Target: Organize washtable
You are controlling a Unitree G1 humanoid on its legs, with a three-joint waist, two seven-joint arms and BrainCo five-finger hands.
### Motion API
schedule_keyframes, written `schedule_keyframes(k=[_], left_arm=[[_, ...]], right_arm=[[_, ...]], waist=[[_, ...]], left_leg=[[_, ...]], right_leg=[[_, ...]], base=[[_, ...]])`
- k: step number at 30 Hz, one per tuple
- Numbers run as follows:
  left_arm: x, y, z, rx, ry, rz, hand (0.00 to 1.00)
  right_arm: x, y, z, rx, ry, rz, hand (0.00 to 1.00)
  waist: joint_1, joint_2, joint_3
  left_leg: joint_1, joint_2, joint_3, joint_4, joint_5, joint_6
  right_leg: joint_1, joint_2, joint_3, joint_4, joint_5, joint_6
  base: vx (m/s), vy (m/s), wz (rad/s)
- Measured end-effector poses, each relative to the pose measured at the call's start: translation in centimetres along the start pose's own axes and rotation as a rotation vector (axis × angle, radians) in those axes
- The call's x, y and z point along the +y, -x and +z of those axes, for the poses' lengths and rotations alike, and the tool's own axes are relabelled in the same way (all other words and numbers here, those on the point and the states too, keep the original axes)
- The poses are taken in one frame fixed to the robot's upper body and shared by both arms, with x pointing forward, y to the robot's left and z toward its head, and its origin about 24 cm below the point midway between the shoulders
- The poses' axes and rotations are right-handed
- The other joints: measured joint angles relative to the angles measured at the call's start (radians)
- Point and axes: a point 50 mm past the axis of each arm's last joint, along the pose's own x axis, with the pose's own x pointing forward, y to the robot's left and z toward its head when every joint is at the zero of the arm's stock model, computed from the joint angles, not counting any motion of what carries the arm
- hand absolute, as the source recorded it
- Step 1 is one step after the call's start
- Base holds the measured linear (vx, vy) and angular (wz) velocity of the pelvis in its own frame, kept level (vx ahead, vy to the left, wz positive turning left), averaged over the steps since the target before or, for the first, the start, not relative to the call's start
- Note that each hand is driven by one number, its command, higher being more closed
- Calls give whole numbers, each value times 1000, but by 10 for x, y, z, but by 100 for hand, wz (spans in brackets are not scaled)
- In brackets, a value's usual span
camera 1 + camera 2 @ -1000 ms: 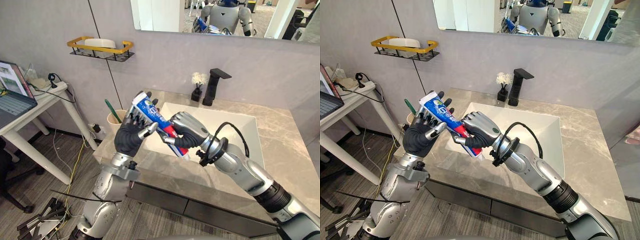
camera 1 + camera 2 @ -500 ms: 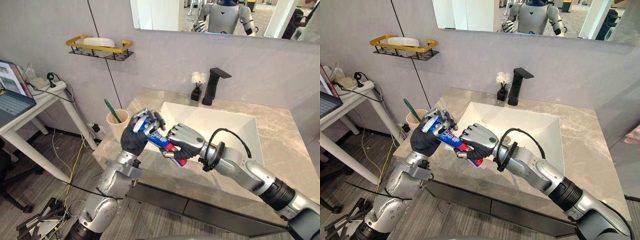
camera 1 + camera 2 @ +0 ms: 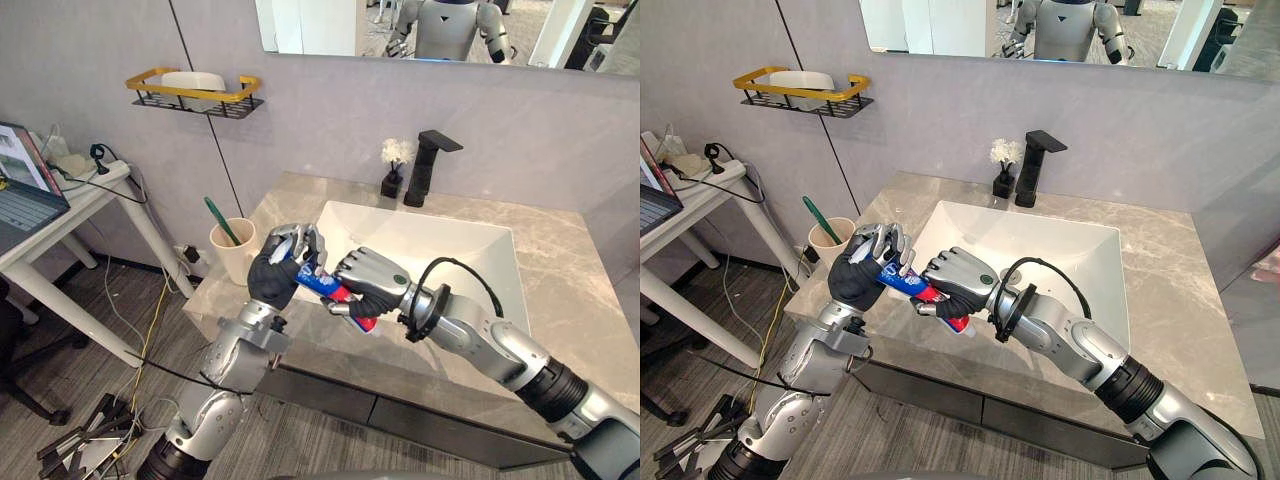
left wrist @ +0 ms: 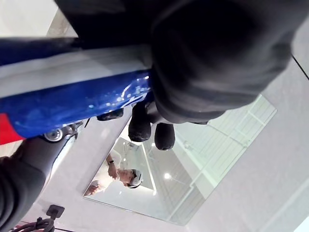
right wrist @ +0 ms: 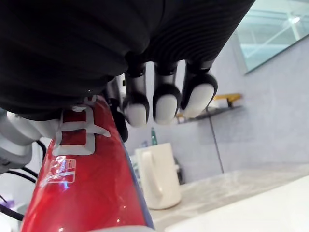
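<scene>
Fingers (image 3: 296,240) of left hand (image 3: 272,280) and right hand (image 3: 366,281) clench the toothpaste tube (image 3: 321,284) near the cup (image 3: 234,256).

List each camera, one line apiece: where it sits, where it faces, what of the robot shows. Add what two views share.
Left eye view: on the head, looking down at the white sink basin; both arms, left hand and right hand curled round the blue-and-red toothpaste tube.
Right eye view: beside it, same scene.
Left wrist view: along the left hand, toward the wall mirror; dark cover.
Right wrist view: along the right hand toward the beige cup; fingertips.
Shared: both wrist views show the tube.
</scene>
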Motion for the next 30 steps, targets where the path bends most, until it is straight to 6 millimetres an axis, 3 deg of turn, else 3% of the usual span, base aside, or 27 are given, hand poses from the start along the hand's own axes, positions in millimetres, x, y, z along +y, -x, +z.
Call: schedule_keyframes(k=[17, 20, 24, 30], left_arm=[[1, -20, 25, -152, -16, 48, 100], [5, -21, 34, -198, -68, 78, 100], [19, -17, 52, -280, -173, 168, 100], [25, -8, 72, -394, -249, 240, 100]], right_arm=[[-38, -2, -17, 157, -103, -364, 0], [-56, 18, -30, 269, -156, -540, 0], [-95, 67, -60, 472, -171, -880, 0], [-107, 116, -53, 547, -207, -1108, 0]], waist=[[-47, 4, 19], [-48, 6, 20], [-51, 11, 23], [-76, 11, 23]], left_leg=[[11, 0, 11, 0, 0, 0], [13, 0, 14, 0, 0, 0], [17, 1, 22, 0, -1, 0], [22, 5, 43, 0, -5, 2]], right_leg=[[5, 0, 10, 1, 1, 2], [6, 0, 13, 2, 2, 2], [5, 1, 22, 2, 3, 2], [2, 3, 38, -1, 5, 0]], base=[[0, 0, -1], [-5, 0, -1], [-31, 3, -5], [-24, 4, -9]])
